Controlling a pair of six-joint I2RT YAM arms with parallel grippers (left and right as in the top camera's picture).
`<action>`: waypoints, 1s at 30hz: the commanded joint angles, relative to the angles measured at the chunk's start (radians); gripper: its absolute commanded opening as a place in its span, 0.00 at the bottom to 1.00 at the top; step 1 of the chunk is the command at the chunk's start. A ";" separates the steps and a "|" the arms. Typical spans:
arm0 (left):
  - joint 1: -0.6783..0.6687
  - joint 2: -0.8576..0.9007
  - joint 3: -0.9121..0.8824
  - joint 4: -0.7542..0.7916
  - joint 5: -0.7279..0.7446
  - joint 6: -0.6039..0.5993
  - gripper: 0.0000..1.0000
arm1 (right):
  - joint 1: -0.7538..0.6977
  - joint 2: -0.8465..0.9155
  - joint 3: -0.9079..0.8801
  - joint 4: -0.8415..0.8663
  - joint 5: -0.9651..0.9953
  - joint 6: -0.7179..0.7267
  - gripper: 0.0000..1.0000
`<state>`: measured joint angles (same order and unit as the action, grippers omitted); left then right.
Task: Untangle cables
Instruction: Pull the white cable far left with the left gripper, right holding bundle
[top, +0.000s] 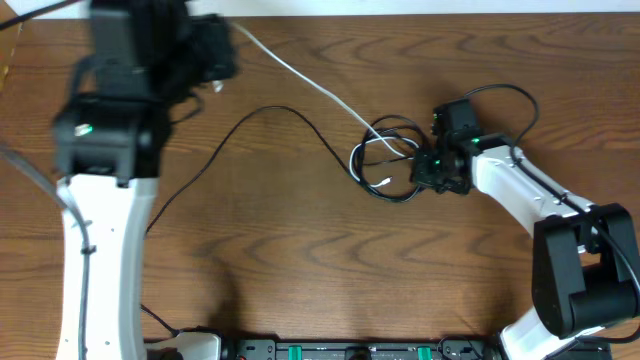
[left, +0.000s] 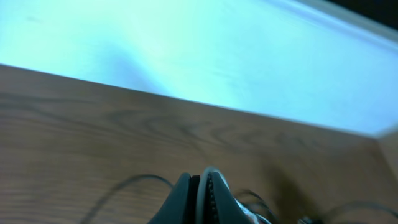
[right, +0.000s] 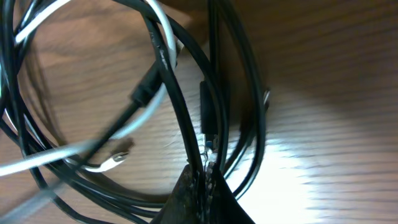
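The white cable lies diagonally across the table, from the closed left gripper, which seems to hold it, down-right into the tangle. The black cable coils there and trails left. The right gripper pinches a strand of its coil.

The wood-grain table carried two thin cords. A black cable ran from the near left edge, arched across the middle, and wound into several loose loops right of centre. A white cable came in from the far left and threaded through those loops, crossing over and under the black strands. Its small plug rested on bare wood inside the coil.
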<state>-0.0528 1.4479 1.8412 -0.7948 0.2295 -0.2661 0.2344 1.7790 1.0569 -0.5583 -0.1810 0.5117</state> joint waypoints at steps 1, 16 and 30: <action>0.086 -0.006 0.024 -0.017 -0.009 -0.009 0.07 | -0.030 -0.026 -0.006 -0.006 0.013 -0.055 0.01; 0.092 0.081 0.022 -0.227 -0.003 0.016 0.07 | -0.043 -0.026 -0.006 -0.010 -0.035 -0.091 0.01; 0.223 0.133 0.022 -0.243 -0.341 0.027 0.07 | -0.129 -0.026 -0.006 -0.040 -0.005 -0.122 0.01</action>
<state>0.1204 1.5841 1.8465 -1.0492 -0.0200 -0.2356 0.1318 1.7790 1.0550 -0.5949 -0.2070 0.4160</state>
